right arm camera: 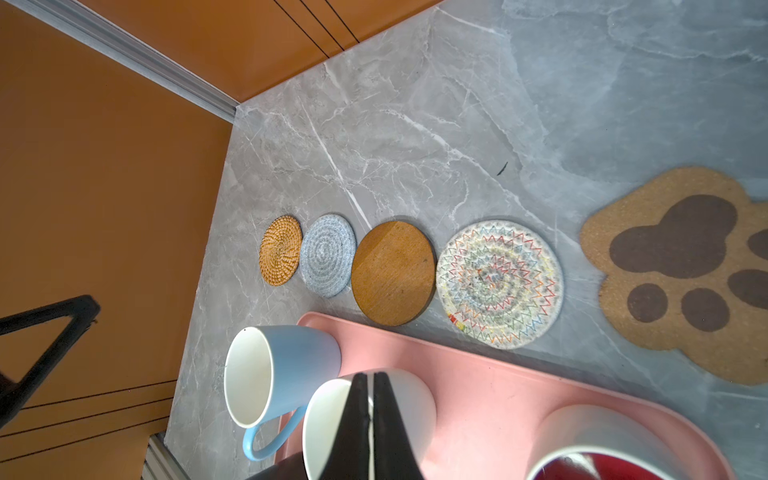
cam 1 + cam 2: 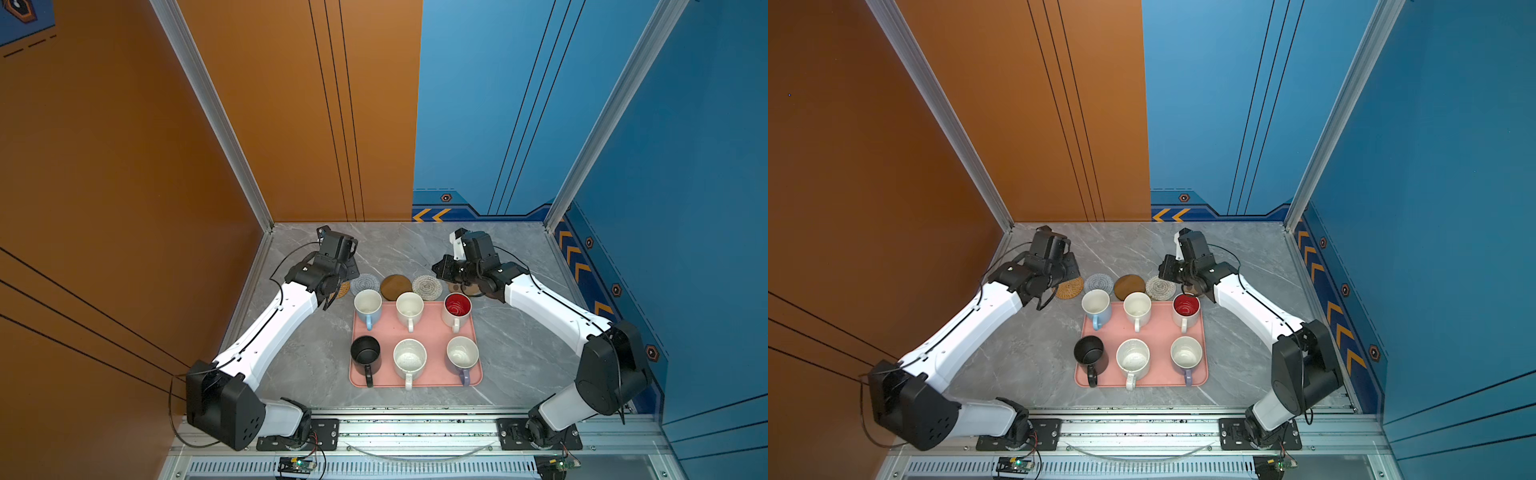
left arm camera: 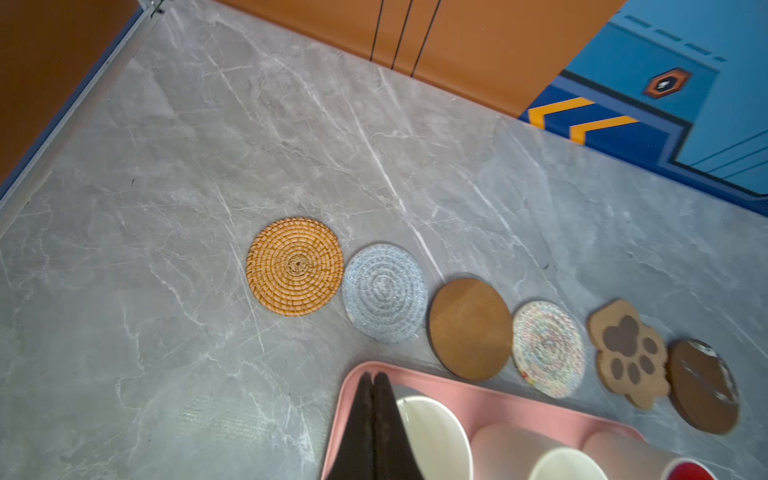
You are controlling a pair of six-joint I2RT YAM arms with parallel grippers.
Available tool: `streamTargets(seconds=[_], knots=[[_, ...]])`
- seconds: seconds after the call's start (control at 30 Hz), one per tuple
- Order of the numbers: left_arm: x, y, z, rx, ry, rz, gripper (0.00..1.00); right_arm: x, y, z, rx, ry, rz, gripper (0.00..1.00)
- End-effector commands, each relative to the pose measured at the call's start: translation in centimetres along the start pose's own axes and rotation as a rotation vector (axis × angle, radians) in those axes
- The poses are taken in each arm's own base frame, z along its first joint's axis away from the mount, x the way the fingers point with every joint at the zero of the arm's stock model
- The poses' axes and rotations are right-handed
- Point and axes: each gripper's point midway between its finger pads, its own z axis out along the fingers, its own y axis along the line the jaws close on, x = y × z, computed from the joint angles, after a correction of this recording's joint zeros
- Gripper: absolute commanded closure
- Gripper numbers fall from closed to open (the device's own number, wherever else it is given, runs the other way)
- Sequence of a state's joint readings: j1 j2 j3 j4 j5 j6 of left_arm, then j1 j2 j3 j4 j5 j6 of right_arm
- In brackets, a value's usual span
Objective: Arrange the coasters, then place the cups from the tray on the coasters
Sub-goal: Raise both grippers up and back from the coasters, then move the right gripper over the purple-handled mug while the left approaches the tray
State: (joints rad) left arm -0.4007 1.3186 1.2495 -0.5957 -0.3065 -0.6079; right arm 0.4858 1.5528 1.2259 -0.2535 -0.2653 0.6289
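Six rowed coasters [image 3: 469, 328] looked arranged; cups [image 2: 409, 309] sat on the tray [image 2: 432, 330]. Left gripper [image 3: 372, 377] and right gripper [image 1: 370, 376] had jaws together; grasping a cup needed them apart.

I'm looking at a round orange rattan coaster [image 3: 295, 266] w/ spiral weave, a round blue-grey woven coaster [image 3: 384, 293] w/ concentric rings, a plain round brown coaster [image 3: 469, 328]. The round whitish woven coaster [image 1: 498, 284] is showing multicolour zigzags; the tan cork paw-shaped coaster [image 1: 681, 270] is wearing dark brown pads. I'm seeing a pink rectangular tray [image 2: 388, 332], grey white-veined marble tabletop [image 2: 415, 245].
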Motion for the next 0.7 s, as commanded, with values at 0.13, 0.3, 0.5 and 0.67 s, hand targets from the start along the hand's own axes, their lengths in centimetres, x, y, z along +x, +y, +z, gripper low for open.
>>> streamTargets(seconds=[0.13, 0.3, 0.5, 0.67], knots=[[-0.1, -1.4, -6.0, 0.097, -0.093, 0.072, 1.00, -0.4, 3.1, -3.8, -0.052, -0.063, -0.095, 0.85], [0.7, -4.0, -9.4, 0.194, -0.137, 0.142, 0.94, -0.3, 4.3, -7.0, -0.044, -0.116, -0.155, 0.72], [2.0, -6.6, -12.1, 0.261, -0.178, 0.240, 0.77, 0.3, 4.6, -11.8, 0.031, -0.201, -0.241, 0.57], [3.2, -9.0, -13.9, 0.295, -0.212, 0.335, 0.63, 1.4, 4.3, -14.5, 0.077, -0.216, -0.293, 0.50]])
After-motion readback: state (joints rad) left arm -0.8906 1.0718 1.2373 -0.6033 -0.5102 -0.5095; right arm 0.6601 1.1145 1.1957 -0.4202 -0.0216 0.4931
